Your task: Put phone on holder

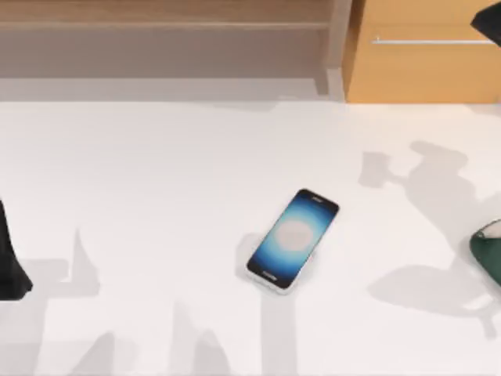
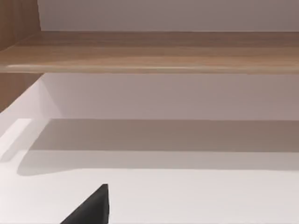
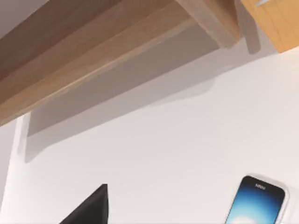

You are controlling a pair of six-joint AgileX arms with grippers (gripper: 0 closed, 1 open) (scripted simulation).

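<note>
**Lying flat on the tabletop, the phone sits between an arm and a green object at the edges**

Starting from the right, a dark green object pokes in at the tabletop's right edge. The left end effector [image 1: 12,262] is a dark shape at the left edge; whether its fingers are open or closed, I cannot tell. Between them, well apart from both, the phone [image 1: 293,240] lies screen-up and tilted on the white tabletop [image 1: 156,196], glowing blue with a pale round centre. Small writing on its top bezel is too tiny to read. Beyond stand a wooden shelf [image 1: 164,31] and a drawer cabinet [image 1: 423,66].
</note>
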